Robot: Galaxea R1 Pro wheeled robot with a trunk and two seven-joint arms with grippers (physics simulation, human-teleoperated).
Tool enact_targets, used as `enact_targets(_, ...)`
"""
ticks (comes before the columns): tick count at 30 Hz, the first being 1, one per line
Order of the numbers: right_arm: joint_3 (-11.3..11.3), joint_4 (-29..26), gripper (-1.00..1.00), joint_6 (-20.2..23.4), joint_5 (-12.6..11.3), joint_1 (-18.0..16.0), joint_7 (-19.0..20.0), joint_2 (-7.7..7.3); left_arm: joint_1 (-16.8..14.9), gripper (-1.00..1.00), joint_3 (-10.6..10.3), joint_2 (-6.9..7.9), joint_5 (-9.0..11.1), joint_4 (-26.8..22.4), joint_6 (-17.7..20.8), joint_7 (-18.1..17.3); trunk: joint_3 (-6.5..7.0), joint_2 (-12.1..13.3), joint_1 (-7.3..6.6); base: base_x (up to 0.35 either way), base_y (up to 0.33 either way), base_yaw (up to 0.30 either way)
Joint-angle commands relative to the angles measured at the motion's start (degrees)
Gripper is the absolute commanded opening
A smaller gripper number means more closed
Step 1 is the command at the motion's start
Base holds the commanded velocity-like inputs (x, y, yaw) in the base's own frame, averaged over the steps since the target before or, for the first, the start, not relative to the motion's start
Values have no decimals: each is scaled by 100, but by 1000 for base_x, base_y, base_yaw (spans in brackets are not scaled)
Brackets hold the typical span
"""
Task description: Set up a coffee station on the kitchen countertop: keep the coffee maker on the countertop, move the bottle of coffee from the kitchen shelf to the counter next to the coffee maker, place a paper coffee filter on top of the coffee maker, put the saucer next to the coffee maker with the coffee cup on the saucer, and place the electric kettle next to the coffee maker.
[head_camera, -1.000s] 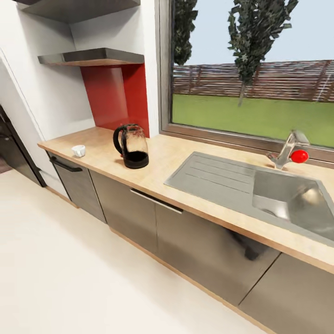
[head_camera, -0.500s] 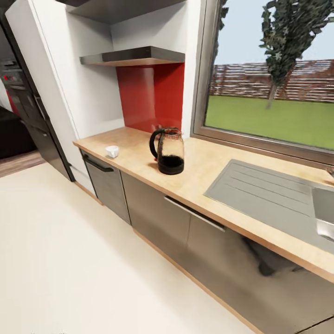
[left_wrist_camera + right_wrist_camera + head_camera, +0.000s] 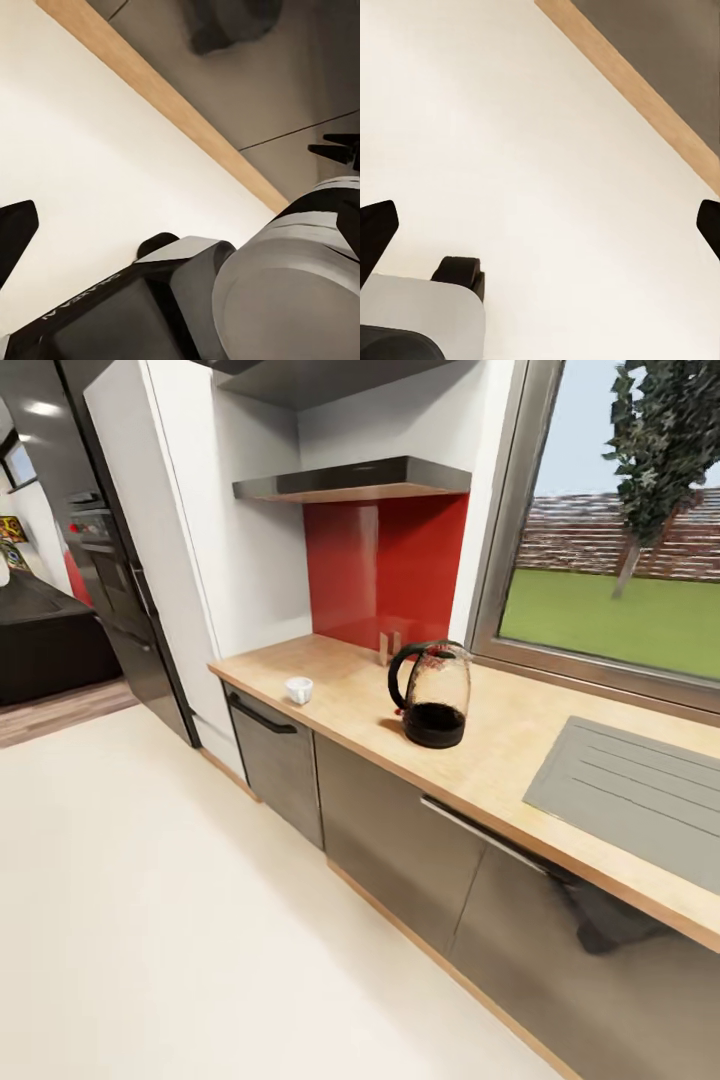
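Wooden worktop (image 3: 340, 700) is carrying the glass electric kettle (image 3: 432, 695) toward its front edge, right of the red splashback, and the white coffee cup (image 3: 299, 689) is sitting near the front edge toward the left end. Robot's looking like it's driving in, so I'd be squaring up to the worktop before reaching. Both claws, left claw (image 3: 187, 180) and right claw (image 3: 540, 217), are hanging wide apart and empty over the floor (image 3: 150, 920), well away from both items.

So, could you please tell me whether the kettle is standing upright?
Upright: the electric kettle stands on its dark base on the countertop, handle vertical.
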Motion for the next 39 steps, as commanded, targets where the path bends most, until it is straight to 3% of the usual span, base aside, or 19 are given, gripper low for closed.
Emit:
enact_targets(1,-48,0,100,-16,30,-2,50,6,-6,100,-46,7,45,5,-35,5,-5,-2,2,196,270,4)
enact_targets(39,-48,0,100,-16,30,-2,50,7,-6,100,-46,7,46,5,-35,4,-5,-2,2,237,234,0)
